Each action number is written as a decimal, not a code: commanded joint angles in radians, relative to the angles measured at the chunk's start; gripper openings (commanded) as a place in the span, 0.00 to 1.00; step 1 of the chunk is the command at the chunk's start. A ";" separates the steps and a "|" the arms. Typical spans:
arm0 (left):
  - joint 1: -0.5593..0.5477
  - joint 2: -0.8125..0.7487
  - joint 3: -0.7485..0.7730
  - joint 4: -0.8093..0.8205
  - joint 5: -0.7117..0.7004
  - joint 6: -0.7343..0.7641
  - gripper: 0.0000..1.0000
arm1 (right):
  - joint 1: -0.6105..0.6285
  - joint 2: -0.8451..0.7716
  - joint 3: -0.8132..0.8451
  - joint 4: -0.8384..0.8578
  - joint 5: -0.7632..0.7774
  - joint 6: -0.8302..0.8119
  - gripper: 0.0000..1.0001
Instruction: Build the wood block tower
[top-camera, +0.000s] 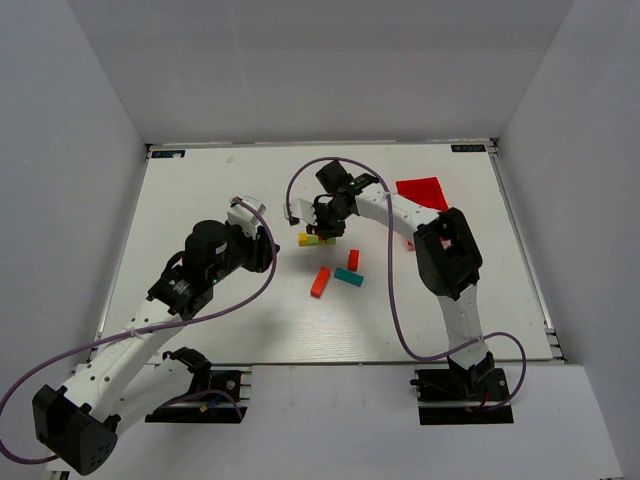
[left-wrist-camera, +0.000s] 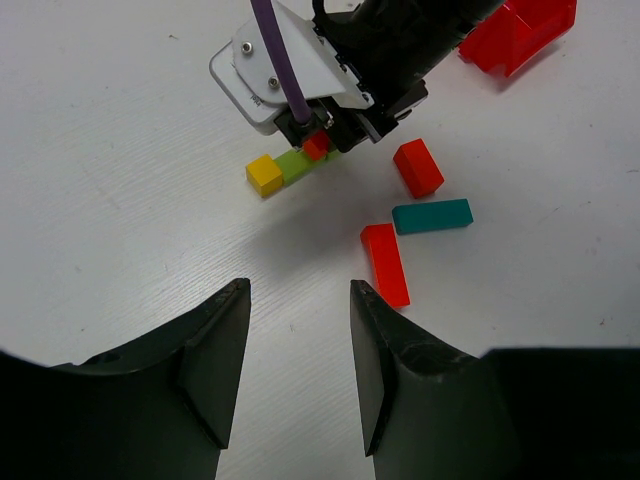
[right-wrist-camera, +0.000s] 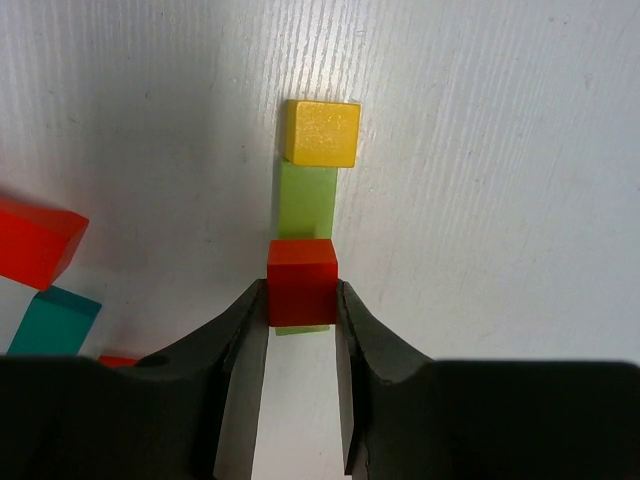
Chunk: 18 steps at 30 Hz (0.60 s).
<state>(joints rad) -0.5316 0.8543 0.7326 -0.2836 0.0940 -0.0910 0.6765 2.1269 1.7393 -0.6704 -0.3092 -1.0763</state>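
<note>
In the right wrist view my right gripper (right-wrist-camera: 300, 298) is shut on a red cube (right-wrist-camera: 301, 275). The cube is over the near end of a light green block (right-wrist-camera: 308, 200) lying on the table; whether it touches the block I cannot tell. A yellow cube (right-wrist-camera: 321, 132) is at the green block's far end. From above, this group (top-camera: 316, 240) lies mid-table under the right gripper (top-camera: 328, 224). My left gripper (left-wrist-camera: 298, 292) hovers open and empty to the left, short of the blocks. A red block (left-wrist-camera: 417, 167), a teal bar (left-wrist-camera: 431, 215) and an orange bar (left-wrist-camera: 385, 263) lie loose nearby.
A red plastic bin (top-camera: 422, 192) stands at the back right, behind the right arm. The loose orange bar (top-camera: 320, 282), red block (top-camera: 353, 260) and teal bar (top-camera: 348, 278) lie just in front of the stack. A purple cable loops over each arm.
</note>
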 joint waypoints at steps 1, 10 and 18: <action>0.005 -0.021 0.008 0.011 0.000 0.000 0.55 | 0.008 0.011 0.043 0.015 -0.010 0.016 0.18; 0.005 -0.021 0.008 0.011 0.000 0.000 0.55 | 0.014 0.021 0.045 0.018 -0.018 0.022 0.18; 0.005 -0.021 0.008 0.011 0.000 0.000 0.55 | 0.018 0.028 0.045 0.028 -0.010 0.029 0.19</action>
<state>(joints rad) -0.5316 0.8543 0.7326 -0.2836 0.0940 -0.0906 0.6888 2.1410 1.7451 -0.6609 -0.3092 -1.0603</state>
